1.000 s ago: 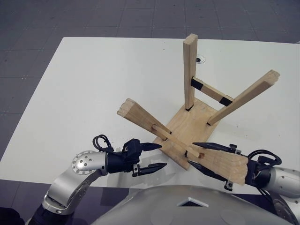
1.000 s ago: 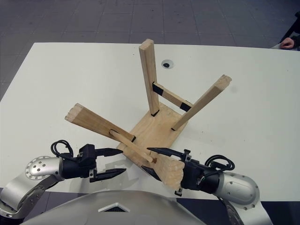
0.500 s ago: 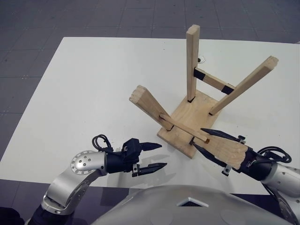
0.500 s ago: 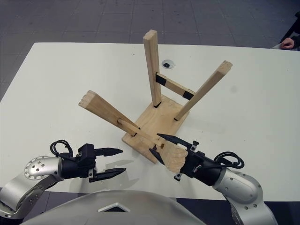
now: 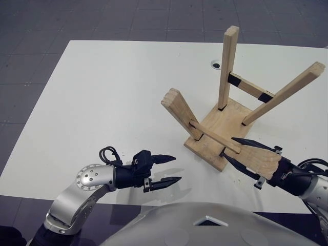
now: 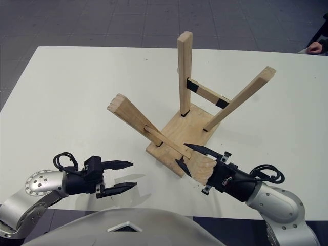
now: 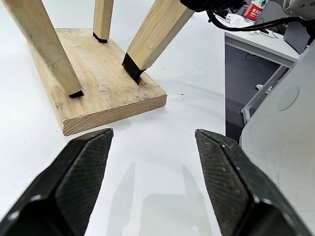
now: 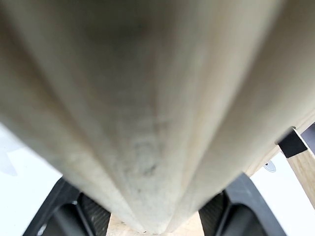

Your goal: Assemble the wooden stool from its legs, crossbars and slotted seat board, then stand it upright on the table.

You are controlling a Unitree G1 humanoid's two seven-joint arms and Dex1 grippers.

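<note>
Stool [image 5: 230, 114] upside down on table [image 5: 102, 92], seat board [image 5: 207, 148] flat, legs [image 5: 228, 66] up. Right fingers [image 6: 197, 148] clamped on nearest leg [image 5: 259, 161], seemingly firm; left fingers [image 7: 83, 172] spread, well apart. Advise bracing seat board while tipping upright.

Bright, even light — soft faint shadows on white table [image 5: 102, 92] beneath left pincer [image 5: 177, 168].
</note>
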